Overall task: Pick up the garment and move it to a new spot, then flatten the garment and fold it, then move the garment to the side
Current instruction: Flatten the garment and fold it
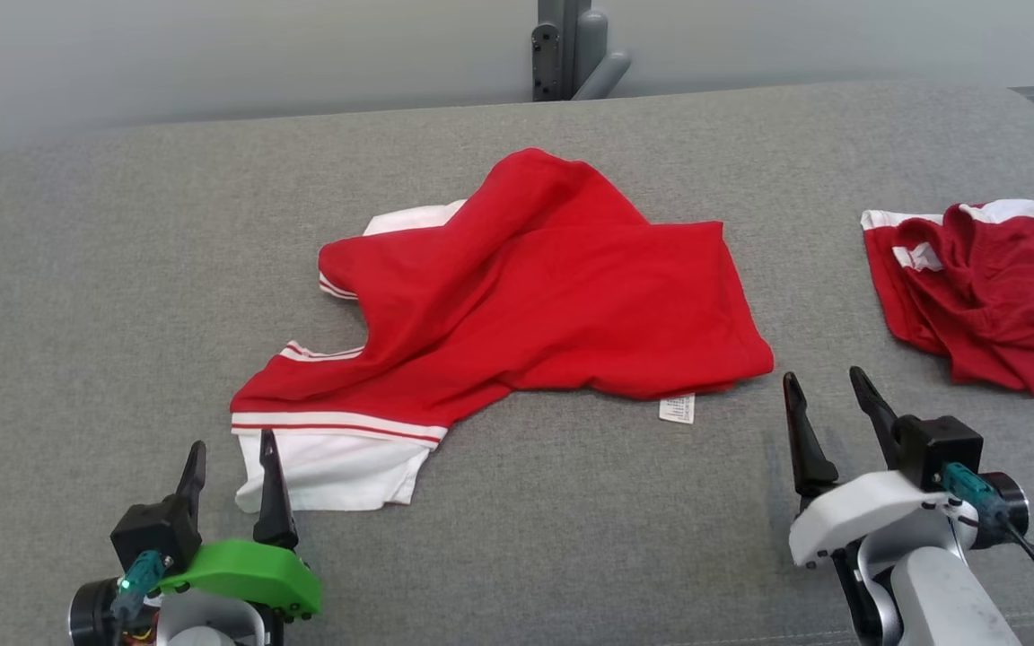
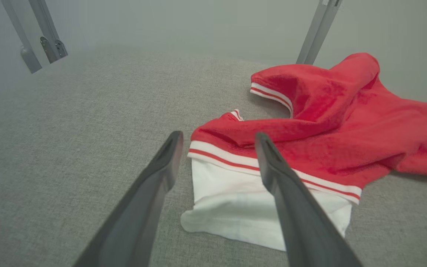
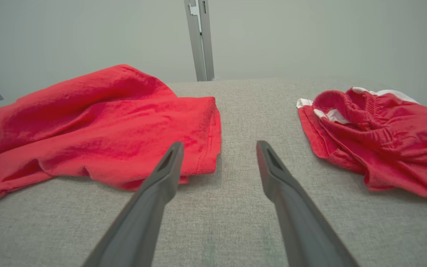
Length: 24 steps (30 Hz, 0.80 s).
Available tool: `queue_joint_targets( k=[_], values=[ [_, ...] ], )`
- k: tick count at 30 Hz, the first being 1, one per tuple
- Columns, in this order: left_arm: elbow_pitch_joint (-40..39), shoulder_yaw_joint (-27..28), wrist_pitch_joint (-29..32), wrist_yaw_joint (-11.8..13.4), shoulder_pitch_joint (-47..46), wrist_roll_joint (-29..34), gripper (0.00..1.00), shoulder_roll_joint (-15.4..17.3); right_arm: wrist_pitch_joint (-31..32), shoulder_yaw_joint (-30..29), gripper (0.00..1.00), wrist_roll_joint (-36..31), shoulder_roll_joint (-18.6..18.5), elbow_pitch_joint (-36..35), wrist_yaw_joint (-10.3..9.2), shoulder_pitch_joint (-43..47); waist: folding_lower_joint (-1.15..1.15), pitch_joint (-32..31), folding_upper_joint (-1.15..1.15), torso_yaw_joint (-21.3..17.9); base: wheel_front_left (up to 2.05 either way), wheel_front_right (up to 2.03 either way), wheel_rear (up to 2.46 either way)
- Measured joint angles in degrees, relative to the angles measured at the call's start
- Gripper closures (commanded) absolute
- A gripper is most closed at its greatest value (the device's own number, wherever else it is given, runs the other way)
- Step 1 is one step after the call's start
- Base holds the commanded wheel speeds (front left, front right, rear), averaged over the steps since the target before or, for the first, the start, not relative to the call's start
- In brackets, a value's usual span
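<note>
The grey fabric-covered desk (image 1: 104, 296) is carrying the red garment (image 1: 535, 296), which is lying crumpled at its middle with its white sleeve (image 1: 328, 467) pointing toward the robot. A second red-and-white piece (image 1: 993, 287) is sitting bunched well apart at the right edge. The left gripper (image 1: 232, 440) is hovering at the white sleeve with jaws released and empty, the right gripper (image 1: 822, 374) is hovering near the garment's right hem corner with jaws likewise spread and empty, and a small white label (image 1: 677, 409) is poking out from the near hem.
</note>
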Motion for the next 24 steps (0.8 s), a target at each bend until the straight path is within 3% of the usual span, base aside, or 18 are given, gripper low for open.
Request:
queue_joint_targets(
  k=[6, 15, 16, 17, 18, 20, 24],
  values=[
    [-3.4, -1.0, -0.1, -0.3, -0.2, 1.3, 0.00, -1.5, 1.9, -0.3, 0.00, 1.2, -0.5, 9.3, 0.01, -6.4, 0.00, 1.3, 0.00, 2.8, 0.00, 0.00, 0.00],
    [-4.2, -1.1, -0.1, -0.8, -0.1, 2.3, 0.00, -2.6, 3.7, 1.4, 0.00, 8.8, -2.1, 20.9, 0.00, -13.2, 0.00, 3.1, 0.00, 6.8, 0.00, 0.00, 0.00],
    [-4.2, -1.1, -0.1, -0.8, -0.1, 2.4, 0.00, -2.7, 3.8, 2.1, 0.14, 9.7, -2.4, 21.4, 0.01, -13.7, 0.00, 3.2, 0.00, 7.1, 0.00, 0.00, 0.00],
    [-4.2, -1.1, -0.1, -0.8, -0.1, 2.6, 0.00, -2.8, 4.0, 2.8, 0.54, 10.4, -2.7, 21.9, 0.00, -14.2, 0.00, 3.4, 0.00, 7.4, 0.00, 0.00, 0.00],
    [-4.2, -1.0, -0.1, -0.8, -0.1, 2.7, 0.00, -2.9, 4.3, 3.5, 0.74, 11.2, -3.1, 22.2, 0.00, -14.7, 0.00, 3.5, 0.00, 7.6, 0.00, 0.00, 0.00],
    [-4.2, -1.0, -0.1, -0.8, -0.1, 2.8, 0.00, -3.1, 4.3, 5.0, 1.00, 12.4, -4.2, 22.4, 0.00, -15.8, 0.00, 3.8, 0.00, 8.0, 0.00, 0.00, 0.00],
    [-4.4, -1.1, -0.1, -1.0, -0.1, 2.9, 0.00, -3.4, 4.5, 7.9, 1.00, 13.6, -7.0, 22.3, 0.00, -19.5, 0.00, 4.4, 0.00, 8.7, 0.00, 0.00, 0.00]
  ],
)
